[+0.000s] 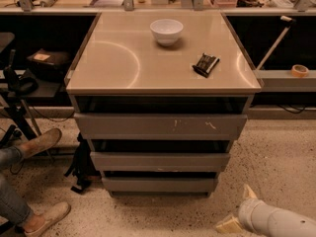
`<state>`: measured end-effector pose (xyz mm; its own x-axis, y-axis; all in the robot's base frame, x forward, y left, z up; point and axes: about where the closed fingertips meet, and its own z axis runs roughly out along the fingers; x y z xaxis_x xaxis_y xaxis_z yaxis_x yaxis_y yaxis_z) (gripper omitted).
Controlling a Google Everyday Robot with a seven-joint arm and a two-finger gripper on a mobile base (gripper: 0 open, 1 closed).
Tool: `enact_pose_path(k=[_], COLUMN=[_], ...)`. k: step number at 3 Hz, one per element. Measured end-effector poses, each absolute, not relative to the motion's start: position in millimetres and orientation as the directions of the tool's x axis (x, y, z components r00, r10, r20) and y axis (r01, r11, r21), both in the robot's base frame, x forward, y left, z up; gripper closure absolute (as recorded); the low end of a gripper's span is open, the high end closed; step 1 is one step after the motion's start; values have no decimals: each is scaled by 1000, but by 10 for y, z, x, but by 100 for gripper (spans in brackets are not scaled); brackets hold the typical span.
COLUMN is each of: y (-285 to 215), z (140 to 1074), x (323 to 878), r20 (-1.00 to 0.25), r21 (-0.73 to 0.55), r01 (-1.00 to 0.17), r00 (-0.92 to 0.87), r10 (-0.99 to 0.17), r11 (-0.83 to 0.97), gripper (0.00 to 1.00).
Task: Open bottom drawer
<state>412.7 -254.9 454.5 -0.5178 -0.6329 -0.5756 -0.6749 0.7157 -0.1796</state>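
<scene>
Lab or workshop setting: speckled floor point(163, 214), gear-cluttered bench point(74, 4) behind a grey drawer cabinet point(123, 63), tape roll point(299, 70) on a side shelf — a seated person's shoe point(42, 142) at left. Gripper point(239, 209) low right, fingers apart.

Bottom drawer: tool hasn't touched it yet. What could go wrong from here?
1. The tool sits low right, apart from the bottom drawer. That front is flat with no handle, so the tool may slip off or hook the middle drawer instead.
2. A hard tug might shake the cabinet and shift the bowl on top.
3. A person's shoe lies near the cabinet's left side, so a wide arm swing could come close.
</scene>
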Motion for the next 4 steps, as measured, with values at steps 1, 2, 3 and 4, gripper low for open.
enact_pose_path(k=[1, 2, 3, 4], y=[-2897, -2862, -2779, -2438], z=[3887, 3595, 3569, 3193], x=[4139, 4160, 4158, 4303], r20=[-533, -524, -545, -568], r21=[-76, 3, 22, 44], r01=[-683, -688, -705, -751], r00=[-588, -619, -603, -562], r10=[-609, -585, -582, -602], r11=[727, 726, 709, 659], gripper=[0, 0, 0, 0])
